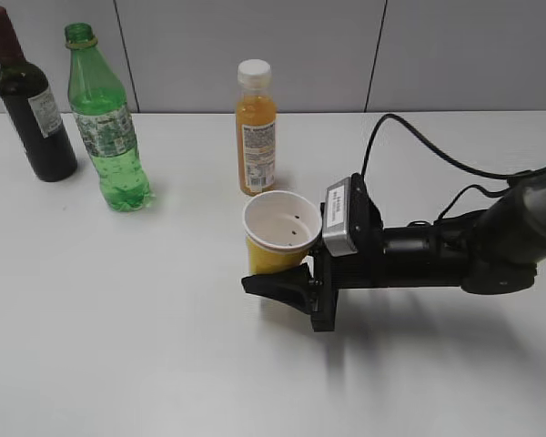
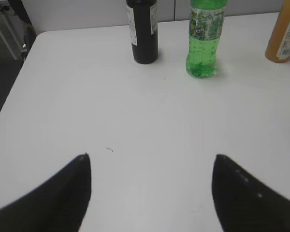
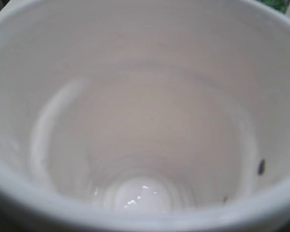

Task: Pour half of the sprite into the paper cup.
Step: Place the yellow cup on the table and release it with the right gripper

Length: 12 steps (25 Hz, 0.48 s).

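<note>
Exterior view: the white counter (image 1: 164, 346) carries the sprite (image 1: 107, 123) standing upright at back left, well apart from the right hand (image 1: 278, 273), which is pinching the paper cup (image 1: 280, 233) near the middle. The left hand (image 2: 150, 188) hangs spread above bare counter.

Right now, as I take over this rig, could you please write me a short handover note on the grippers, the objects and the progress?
Right gripper: around the paper cup, which looks tilted; its wrist view shows only the cup's white inside, so the grip itself cannot be confirmed.
Left gripper: open, empty, above bare table, well short of the bottles.
The sprite stands upright at the back left, capped, between the wine bottle and the juice bottle.
Done: cup reached; there is no clear pool of liquid in it.
Left: take the sprite and pour half into the cup.
</note>
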Tool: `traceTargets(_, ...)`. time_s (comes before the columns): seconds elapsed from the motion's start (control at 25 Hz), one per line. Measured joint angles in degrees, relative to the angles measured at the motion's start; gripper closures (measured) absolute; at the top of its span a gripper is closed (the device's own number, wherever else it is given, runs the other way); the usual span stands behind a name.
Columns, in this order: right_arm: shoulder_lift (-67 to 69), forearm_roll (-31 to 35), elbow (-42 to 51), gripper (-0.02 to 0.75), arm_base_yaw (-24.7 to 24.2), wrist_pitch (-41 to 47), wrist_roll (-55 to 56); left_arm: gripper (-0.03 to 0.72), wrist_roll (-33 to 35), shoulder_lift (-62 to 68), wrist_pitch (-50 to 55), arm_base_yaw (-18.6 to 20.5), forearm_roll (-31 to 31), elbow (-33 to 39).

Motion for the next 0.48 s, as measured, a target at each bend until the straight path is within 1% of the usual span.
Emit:
traceTargets(0.24, 4.7, -0.9, -4.9, 0.291, 1.1, 0.4, 1.0, 0.099, 0.0, 0.0, 0.0, 0.0, 0.0, 0.0)
traceTargets(0.48, 6.2, -1.7, -6.6, 0.291, 1.1, 3.7, 1.4, 0.099, 0.0, 0.0, 0.0, 0.0, 0.0, 0.0)
